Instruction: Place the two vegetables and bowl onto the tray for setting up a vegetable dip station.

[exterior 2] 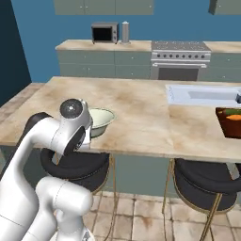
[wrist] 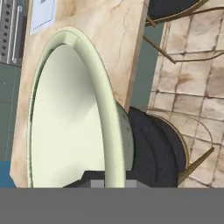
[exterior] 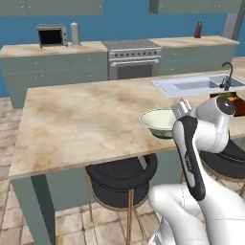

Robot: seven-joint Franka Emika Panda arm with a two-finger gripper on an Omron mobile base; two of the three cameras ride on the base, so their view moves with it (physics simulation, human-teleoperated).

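My gripper point(wrist: 109, 183) is shut on the rim of the pale greenish-white bowl point(wrist: 65, 118), whose rim runs down between the two fingertips. The bowl point(exterior: 158, 122) sits tilted just above the island counter near its front edge, right beside my arm; in the right base view the bowl point(exterior 2: 101, 120) is partly hidden behind my wrist and hand. The dark reddish-brown tray point(exterior 2: 229, 127) lies far right on the counter, with the orange carrot-like piece point(exterior 2: 234, 113) on it. In the left base view the tray point(exterior: 238, 106) is half hidden by my arm. I cannot make out the cucumber-like piece clearly.
The sink basin point(exterior: 196, 85) with its dark faucet point(exterior: 228, 76) is set into the counter behind the tray. Black stools point(exterior: 122, 174) stand under the counter's front edge. A stove point(exterior: 133, 60) and a microwave point(exterior: 51, 35) line the back wall.
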